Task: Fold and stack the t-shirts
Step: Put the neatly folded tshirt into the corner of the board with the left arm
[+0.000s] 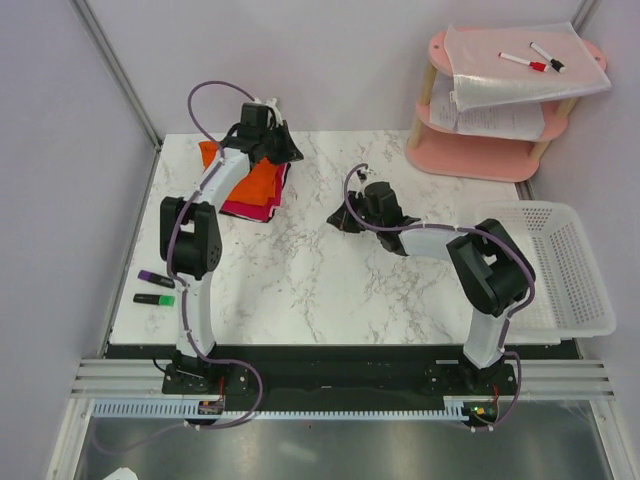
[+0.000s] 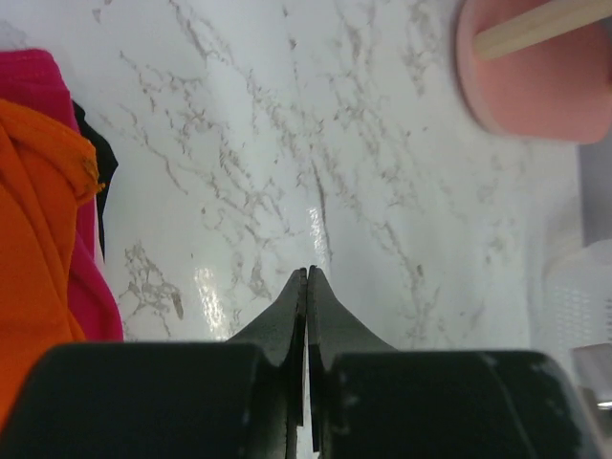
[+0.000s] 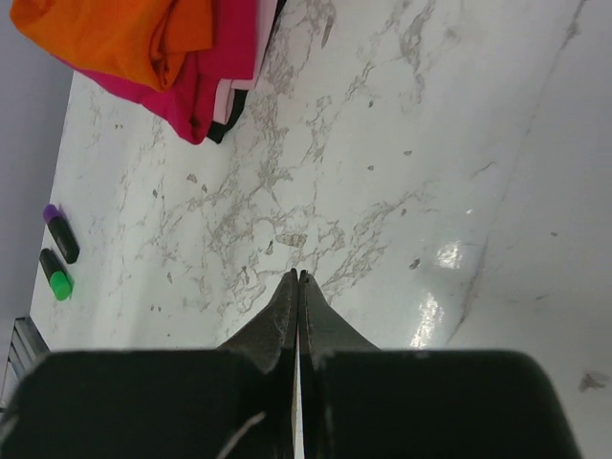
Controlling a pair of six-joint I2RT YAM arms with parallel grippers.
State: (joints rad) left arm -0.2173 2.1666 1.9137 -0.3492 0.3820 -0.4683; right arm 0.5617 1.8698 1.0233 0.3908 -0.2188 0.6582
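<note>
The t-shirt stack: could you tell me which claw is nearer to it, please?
Left. The left claw is just beside the t-shirt stack, at its far right corner; the right claw is farther right, over the middle of the table.

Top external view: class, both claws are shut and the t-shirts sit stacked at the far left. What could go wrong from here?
1. The orange t-shirt lies bunched and askew on the pink t-shirt, so it might slide off.
2. The left claw sits shut close beside them; swinging away, it could snag cloth and drag a layer off.
</note>
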